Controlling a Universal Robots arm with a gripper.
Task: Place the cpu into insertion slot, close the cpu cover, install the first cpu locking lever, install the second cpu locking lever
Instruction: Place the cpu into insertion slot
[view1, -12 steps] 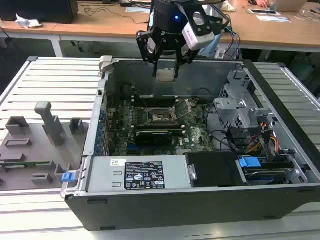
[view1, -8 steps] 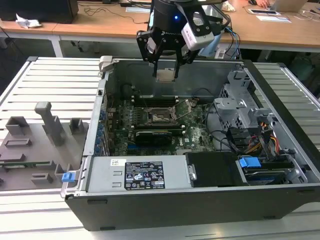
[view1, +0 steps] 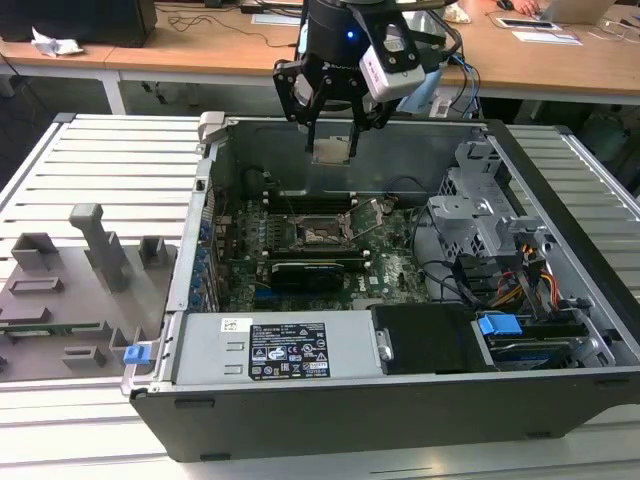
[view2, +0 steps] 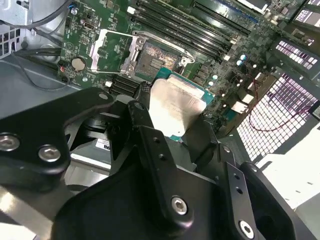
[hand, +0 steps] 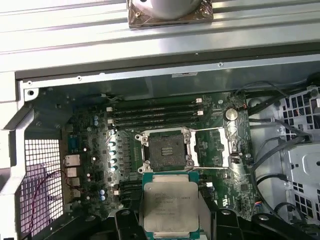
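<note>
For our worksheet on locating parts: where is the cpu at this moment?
In the exterior view the claw grips the cpu, held above the motherboard in the open computer case, apart from the empty insertion slot.

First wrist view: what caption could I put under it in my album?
Jaws grip the cpu above the board, with the slot open and its cover flipped back.

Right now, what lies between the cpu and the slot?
Nothing: in the exterior view the cpu hangs in the gripper above the open slot, with only air between.
</note>
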